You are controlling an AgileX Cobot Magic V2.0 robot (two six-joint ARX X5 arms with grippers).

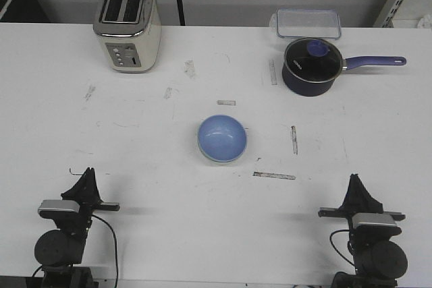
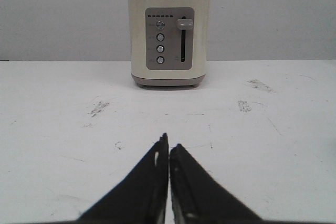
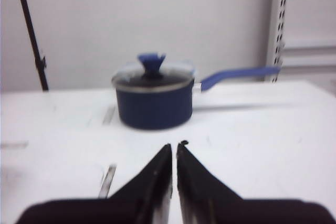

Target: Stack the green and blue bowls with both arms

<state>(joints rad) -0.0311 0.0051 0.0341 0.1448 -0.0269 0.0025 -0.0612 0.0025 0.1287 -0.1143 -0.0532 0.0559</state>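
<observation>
The light blue bowl (image 1: pixel 222 137) sits upright in the middle of the table. A thin pale edge shows under its near rim; I cannot tell whether that is the green bowl, which is otherwise out of view. My left gripper (image 1: pixel 86 174) rests low at the near left edge, shut and empty, and points at the toaster in the left wrist view (image 2: pixel 168 143). My right gripper (image 1: pixel 354 179) is moving at the near right edge, shut and empty, and points at the saucepan in the right wrist view (image 3: pixel 174 145). Both grippers are far from the bowl.
A cream toaster (image 1: pixel 127 25) stands at the back left and fills the middle of the left wrist view (image 2: pixel 169 34). A navy saucepan with a glass lid (image 1: pixel 312 65) stands at the back right, handle pointing right. A clear lidded box (image 1: pixel 308 23) lies behind it.
</observation>
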